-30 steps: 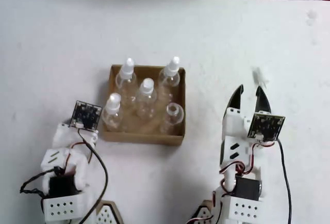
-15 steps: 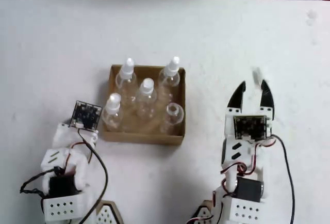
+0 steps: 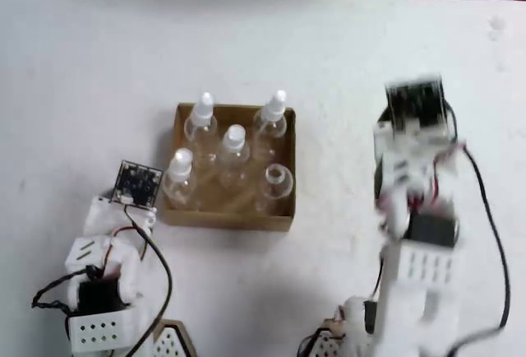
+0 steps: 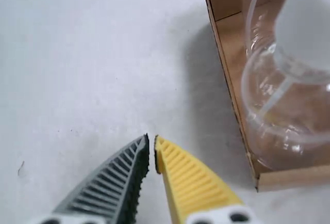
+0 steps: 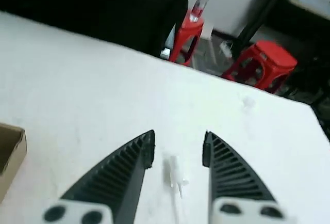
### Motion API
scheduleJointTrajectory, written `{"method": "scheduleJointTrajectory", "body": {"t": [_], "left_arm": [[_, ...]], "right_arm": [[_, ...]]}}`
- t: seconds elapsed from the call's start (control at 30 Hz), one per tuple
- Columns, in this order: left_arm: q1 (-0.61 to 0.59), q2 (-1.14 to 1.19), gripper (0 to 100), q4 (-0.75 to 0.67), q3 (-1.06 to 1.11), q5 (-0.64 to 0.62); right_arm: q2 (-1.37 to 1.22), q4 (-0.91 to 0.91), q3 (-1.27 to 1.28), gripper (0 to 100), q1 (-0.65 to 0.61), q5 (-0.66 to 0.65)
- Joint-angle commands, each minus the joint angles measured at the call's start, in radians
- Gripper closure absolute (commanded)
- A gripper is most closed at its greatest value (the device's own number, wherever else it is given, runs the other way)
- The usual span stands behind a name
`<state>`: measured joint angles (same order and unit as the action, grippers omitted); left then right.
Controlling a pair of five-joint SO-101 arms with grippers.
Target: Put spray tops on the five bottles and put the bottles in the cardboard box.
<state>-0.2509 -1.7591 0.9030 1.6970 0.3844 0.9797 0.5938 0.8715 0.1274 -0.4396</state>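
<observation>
Right gripper (image 5: pixel 178 149) spread wide, I'm straddling the loose spray top (image 5: pixel 174 175), well right of the cardboard box (image 3: pixel 226 218). Four capped bottles (image 3: pixel 234 155) stand inside it; the fifth bottle (image 3: pixel 277 180) in there needs its top. Left gripper (image 4: pixel 151 141) rests clenched beside the box.

We take this for a robotics lab or workshop. The left arm (image 3: pixel 99 291) and the right arm (image 3: pixel 415 266), both built of white printed parts, stand at the near edge of a plain white tabletop (image 3: pixel 99 53). A bare circuit board (image 3: pixel 137 183) and loose black wires (image 3: pixel 160 271) are exposed. Beyond the tabletop's far edge stand 2 red plastic stools (image 5: pixel 263 64), 1 of them carrying a drinks bottle (image 5: pixel 197 4).
</observation>
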Motion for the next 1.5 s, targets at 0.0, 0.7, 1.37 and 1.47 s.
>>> {"method": "scheduleJointTrajectory", "body": {"t": [0.0, 0.7, 1.37, 1.47], "left_arm": [[0.012, -0.005, 98, 0.005, -0.002, 0.008], [0.013, -0.005, 98, 0.005, -0.002, 0.008], [0.013, -0.005, 98, 0.005, -0.002, 0.008], [0.013, -0.005, 98, 0.005, -0.002, 0.008]], "right_arm": [[-0.423, 0.199, -0.356, 86.8, 0.036, -0.080], [-1.929, 1.012, -2.119, 86.8, 0.117, -0.077], [-2.333, 1.033, -2.506, 80.0, 0.162, -0.123], [-2.339, 0.990, -2.506, 82.0, 0.159, -0.133]]}}
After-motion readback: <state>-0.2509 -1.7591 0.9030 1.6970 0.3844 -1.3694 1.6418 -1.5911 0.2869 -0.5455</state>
